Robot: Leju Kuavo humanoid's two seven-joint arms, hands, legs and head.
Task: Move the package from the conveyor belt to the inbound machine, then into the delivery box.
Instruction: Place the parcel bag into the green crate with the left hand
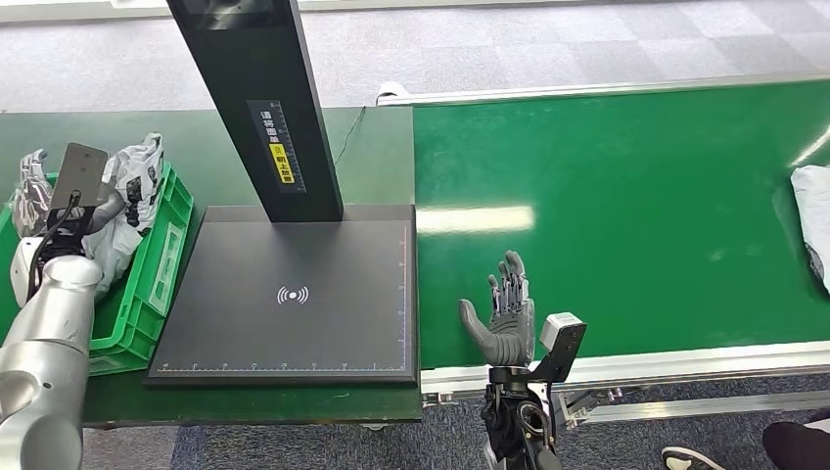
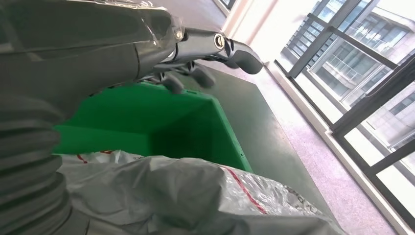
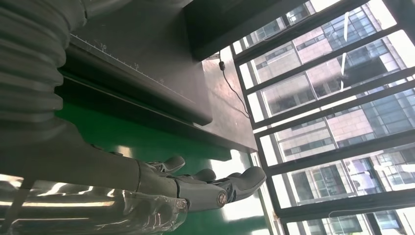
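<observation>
The robot's left hand (image 1: pixel 34 186) hovers over the green delivery box (image 1: pixel 157 269), where the grey package (image 1: pixel 132 191) lies, fingers spread and holding nothing. Its right hand (image 1: pixel 504 318) rests open-fingered above the conveyor belt (image 1: pixel 636 215), beside the inbound machine (image 1: pixel 294 294).

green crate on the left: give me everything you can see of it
The green plastic crate, an open-topped moulded bin with ribbed walls and a lipped rim, sits upright on the dark green table, beside the left edge of the black scanner platform. A crumpled grey-white plastic mail bag lies along its right side and rises above the rim; the left wrist view shows part of the inside still bare. The left hand is over it.
</observation>
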